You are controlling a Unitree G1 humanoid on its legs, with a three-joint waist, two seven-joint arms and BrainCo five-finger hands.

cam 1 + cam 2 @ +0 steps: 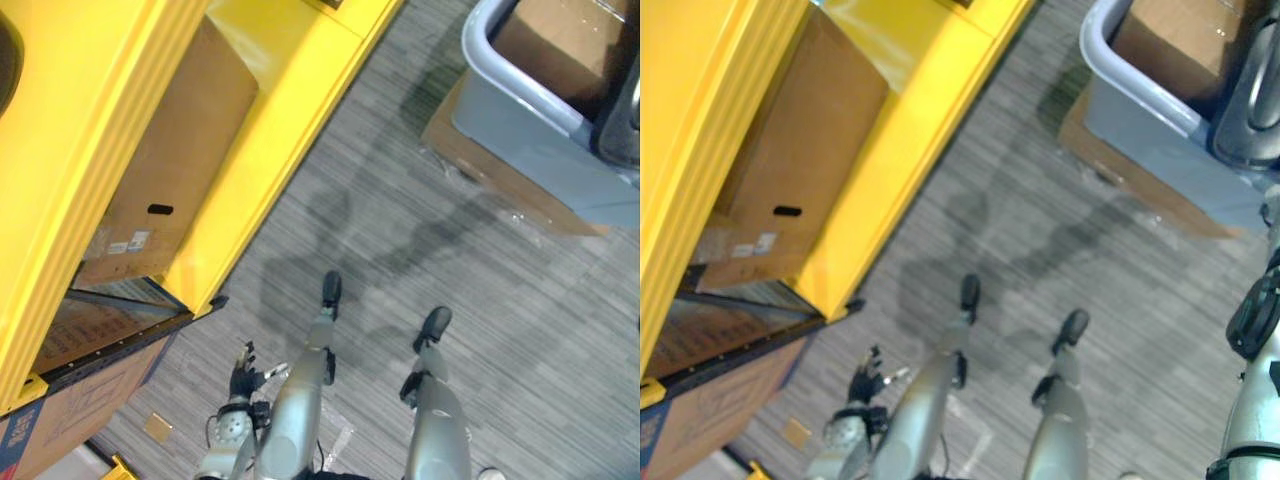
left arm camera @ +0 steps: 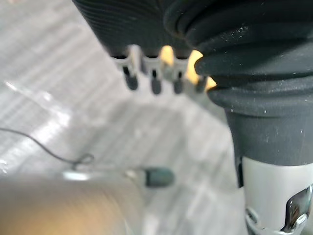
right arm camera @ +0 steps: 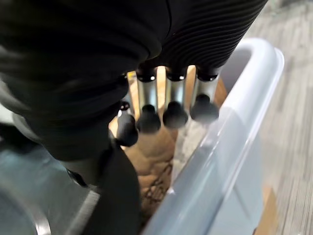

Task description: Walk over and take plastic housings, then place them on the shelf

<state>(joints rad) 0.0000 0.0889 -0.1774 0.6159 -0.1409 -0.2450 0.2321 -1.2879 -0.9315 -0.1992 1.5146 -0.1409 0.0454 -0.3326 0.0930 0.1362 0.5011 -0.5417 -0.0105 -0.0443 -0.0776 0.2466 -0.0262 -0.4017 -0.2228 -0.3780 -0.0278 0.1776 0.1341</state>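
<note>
The right hand point(image 3: 174, 95) hangs relaxed and empty over the grey bin point(image 1: 520, 115) holding a brown cardboard box point(image 1: 560, 40), where I cannot make out plastic housings, while the left hand point(image 1: 243, 378) dangles loose and empty beside the yellow shelf point(image 1: 270, 120).

Glossy yellow shelf point(image 1: 280, 130), matt cardboard box point(image 1: 180, 150), perhaps plastic bin point(image 1: 520, 125).

The silver-grey left arm point(image 1: 224, 436) hangs low at the robot's left side. Its dark-covered left hand point(image 1: 243, 376) is empty, the silver, dark-tipped fingers point(image 2: 153, 81) loosely extended. The silver-grey right arm point(image 1: 1252, 400) reaches forward on the right, and the right hand point(image 3: 148, 105) also holds nothing, its fingers in a relaxed row.
</note>
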